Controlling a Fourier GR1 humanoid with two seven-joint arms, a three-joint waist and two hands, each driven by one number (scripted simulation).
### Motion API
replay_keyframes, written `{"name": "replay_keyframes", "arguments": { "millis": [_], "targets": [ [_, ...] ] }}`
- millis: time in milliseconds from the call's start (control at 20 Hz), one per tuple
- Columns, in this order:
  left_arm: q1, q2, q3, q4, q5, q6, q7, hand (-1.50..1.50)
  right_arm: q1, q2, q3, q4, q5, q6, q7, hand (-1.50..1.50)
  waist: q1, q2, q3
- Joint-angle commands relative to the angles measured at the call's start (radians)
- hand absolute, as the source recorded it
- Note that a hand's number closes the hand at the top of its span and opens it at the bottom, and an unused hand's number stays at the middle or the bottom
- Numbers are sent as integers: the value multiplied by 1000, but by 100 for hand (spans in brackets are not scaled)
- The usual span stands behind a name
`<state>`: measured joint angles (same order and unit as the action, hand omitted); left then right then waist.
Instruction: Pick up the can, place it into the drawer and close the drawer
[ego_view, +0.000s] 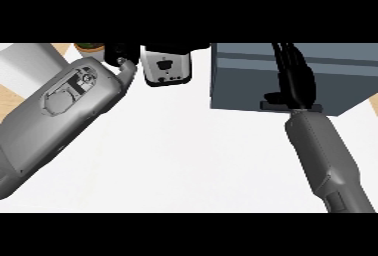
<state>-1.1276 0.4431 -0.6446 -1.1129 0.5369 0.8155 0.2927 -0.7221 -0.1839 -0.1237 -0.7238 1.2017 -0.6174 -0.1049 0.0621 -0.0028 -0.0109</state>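
Nearest, both my forearms cross the white tabletop (184, 150). Right hand (291, 85) fingers lie straight on the grey drawer (244, 75); left hand (122, 52) fingers' state I cannot tell. No readable writing.

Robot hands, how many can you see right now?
2: the left hand at the top left beside the toaster; the right hand over the grey drawer unit.

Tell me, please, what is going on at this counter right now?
The robot's right hand reaches over the grey drawer unit, its fingers stretched out past the dark handle on the front. No can is visible. The left hand is raised at the upper left, near a white appliance.
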Motion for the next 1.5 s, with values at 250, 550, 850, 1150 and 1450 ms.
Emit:
{"name": "replay_keyframes", "arguments": {
  "millis": [250,550,850,1150,1450],
  "targets": [
    [105,47,18,-109,-20,-22,17,-150,-221,-22,-80,311,-11,-104,-33,-150,19,24,14],
    [203,37,-9,-190,-58,2,-6,-150,-326,-12,-88,403,20,-127,15,-150,23,27,13],
    [281,79,23,-239,-54,-33,-44,-150,-413,-26,-109,453,16,-97,35,-150,37,30,12],
    [280,98,27,-279,-60,-50,-16,-150,-459,-28,-141,480,-11,-71,5,-150,51,34,14],
    [337,94,31,-276,-86,-32,-69,-150,-422,19,-277,438,-183,-73,-181,-150,36,34,17]
  ]
}}
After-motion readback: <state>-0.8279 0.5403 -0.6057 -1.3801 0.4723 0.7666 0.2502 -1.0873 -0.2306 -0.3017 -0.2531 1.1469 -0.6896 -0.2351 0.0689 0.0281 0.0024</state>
